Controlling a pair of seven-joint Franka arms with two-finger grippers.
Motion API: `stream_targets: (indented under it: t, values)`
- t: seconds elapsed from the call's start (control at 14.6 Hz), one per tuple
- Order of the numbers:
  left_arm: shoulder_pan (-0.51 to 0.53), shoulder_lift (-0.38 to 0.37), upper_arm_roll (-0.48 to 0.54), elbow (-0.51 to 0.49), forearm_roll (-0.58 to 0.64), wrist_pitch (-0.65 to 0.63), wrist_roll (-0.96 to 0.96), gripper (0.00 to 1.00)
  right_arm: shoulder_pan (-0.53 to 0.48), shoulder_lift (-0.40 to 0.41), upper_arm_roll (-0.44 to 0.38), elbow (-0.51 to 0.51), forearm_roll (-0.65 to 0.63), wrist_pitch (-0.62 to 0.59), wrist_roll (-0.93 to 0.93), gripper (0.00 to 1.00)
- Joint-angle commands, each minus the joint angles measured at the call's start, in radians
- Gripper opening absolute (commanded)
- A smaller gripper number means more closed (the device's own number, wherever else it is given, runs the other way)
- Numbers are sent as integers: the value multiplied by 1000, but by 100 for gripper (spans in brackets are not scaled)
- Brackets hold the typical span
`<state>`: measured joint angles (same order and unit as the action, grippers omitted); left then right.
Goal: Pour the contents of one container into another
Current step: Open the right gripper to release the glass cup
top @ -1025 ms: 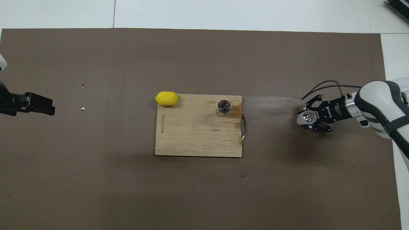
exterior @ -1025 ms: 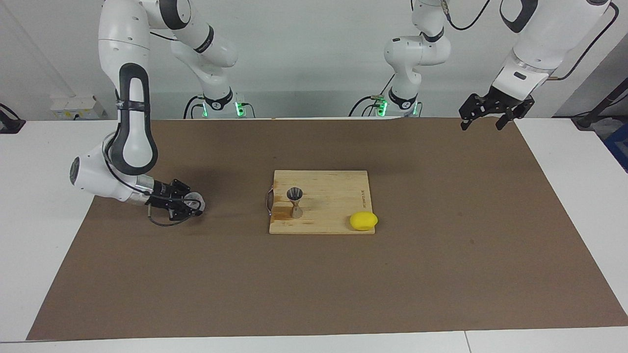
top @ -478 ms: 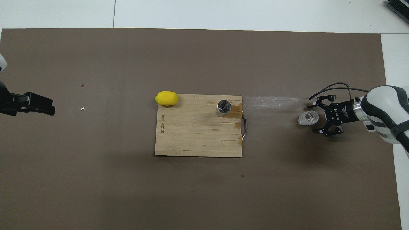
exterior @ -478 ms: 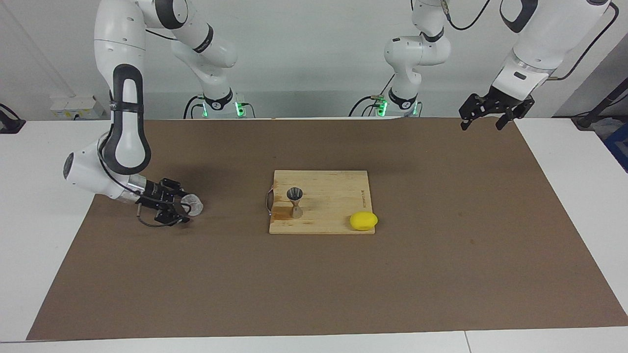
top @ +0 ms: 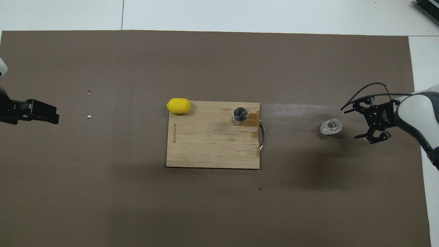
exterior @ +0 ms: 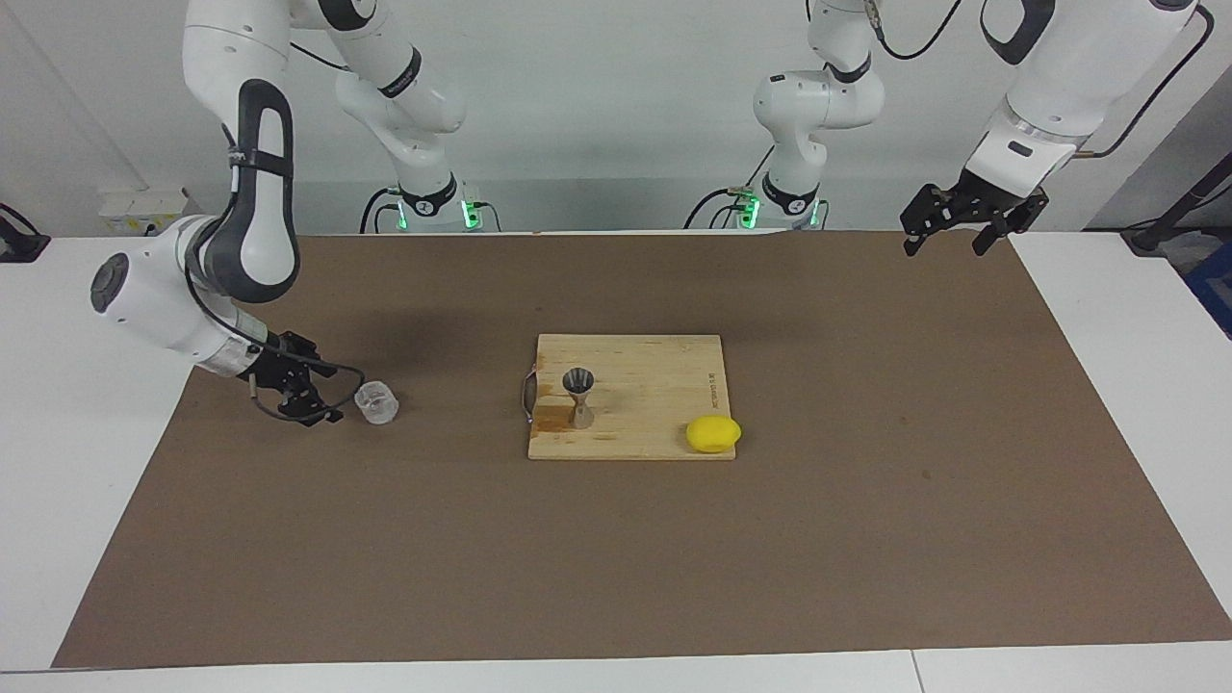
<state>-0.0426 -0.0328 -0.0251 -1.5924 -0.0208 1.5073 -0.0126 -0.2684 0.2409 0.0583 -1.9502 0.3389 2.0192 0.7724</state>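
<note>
Clear cup (exterior: 376,401) contents unreadable; jigger (exterior: 578,396) contents hidden.

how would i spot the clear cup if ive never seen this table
Start at the wooden board in the middle of the brown mat, then look along the mat toward the right arm's end. The clear cup stands there alone, apart from the open right gripper. It is short, round and see-through, unlike the silvery jigger and yellow lemon.
</note>
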Motion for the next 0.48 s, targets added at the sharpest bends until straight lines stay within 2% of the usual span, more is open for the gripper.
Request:
stream_targets:
  t: [0.0, 0.2, 0.41]
  values:
    - [6, -4, -3, 2, 7, -12, 0, 100, 46, -77, 5, -13, -90, -8, -40, 99]
    - [6, -4, -3, 3, 7, -12, 0, 100, 145, -126, 5, -13, -178, -37, -82, 99]
    - [6, -4, -3, 3, 7, -12, 0, 100, 216, -149, 6, -13, -210, -48, -93, 99]
